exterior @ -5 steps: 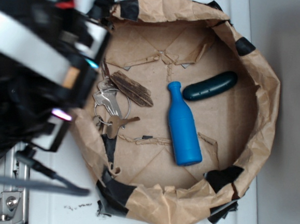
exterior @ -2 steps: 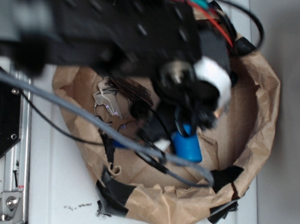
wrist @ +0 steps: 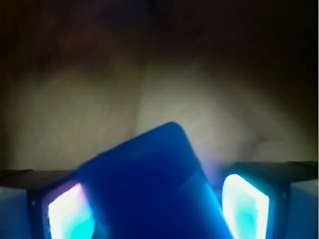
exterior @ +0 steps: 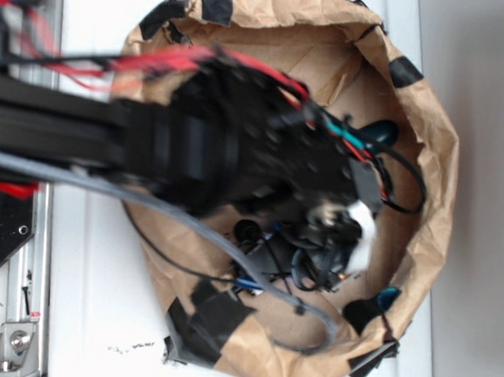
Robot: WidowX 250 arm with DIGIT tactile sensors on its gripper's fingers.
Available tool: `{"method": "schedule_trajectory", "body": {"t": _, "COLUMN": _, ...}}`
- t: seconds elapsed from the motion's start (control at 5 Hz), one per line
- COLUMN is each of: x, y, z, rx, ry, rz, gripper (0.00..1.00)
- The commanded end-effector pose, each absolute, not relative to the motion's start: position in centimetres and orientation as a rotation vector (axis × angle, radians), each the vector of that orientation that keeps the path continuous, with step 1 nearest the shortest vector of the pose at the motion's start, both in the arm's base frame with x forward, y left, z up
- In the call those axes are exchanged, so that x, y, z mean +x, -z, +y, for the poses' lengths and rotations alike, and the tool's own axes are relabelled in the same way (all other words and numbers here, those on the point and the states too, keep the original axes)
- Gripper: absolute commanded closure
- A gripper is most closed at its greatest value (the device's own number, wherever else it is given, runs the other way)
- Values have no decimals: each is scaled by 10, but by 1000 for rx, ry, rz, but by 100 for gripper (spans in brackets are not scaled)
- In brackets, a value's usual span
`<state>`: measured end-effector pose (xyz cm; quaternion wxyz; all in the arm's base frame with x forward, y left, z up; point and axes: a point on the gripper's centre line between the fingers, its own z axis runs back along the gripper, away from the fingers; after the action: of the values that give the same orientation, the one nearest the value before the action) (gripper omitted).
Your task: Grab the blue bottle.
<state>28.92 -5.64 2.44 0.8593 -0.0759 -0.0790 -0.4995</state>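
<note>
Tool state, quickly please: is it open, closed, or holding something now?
Tool: the blue bottle lies between its fingers; a firm grip cannot be told.

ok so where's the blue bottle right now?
In the wrist view the blue bottle fills the lower centre, between the two glowing fingers. In the exterior view the arm hides it inside the paper bowl.

White table [exterior: 92, 333] w/ paper-bag nest [exterior: 428, 167].

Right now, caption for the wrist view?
Blurred blue bottle sits tilted between the gripper's two glowing fingers over brown paper.
</note>
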Motion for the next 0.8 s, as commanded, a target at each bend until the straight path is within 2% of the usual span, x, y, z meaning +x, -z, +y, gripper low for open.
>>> {"method": "schedule_trajectory", "body": {"t": 0.0, "x": 293, "y": -85, "z": -58, "rx": -77, "ry": 992, "rz": -237, "gripper": 100}}
{"method": "schedule_trajectory", "body": {"t": 0.2, "x": 288, "y": -135, "z": -40, "rx": 60, "ry": 801, "rz": -221, "gripper": 100}}
{"method": "schedule_trajectory", "body": {"t": 0.4, "x": 271, "y": -185, "z": -28, "rx": 62, "ry": 552, "rz": -183, "gripper": 100}}
{"method": "schedule_trajectory", "body": {"t": 0.6, "x": 273, "y": -191, "z": -29, "rx": 91, "ry": 302, "rz": -196, "gripper": 100}}
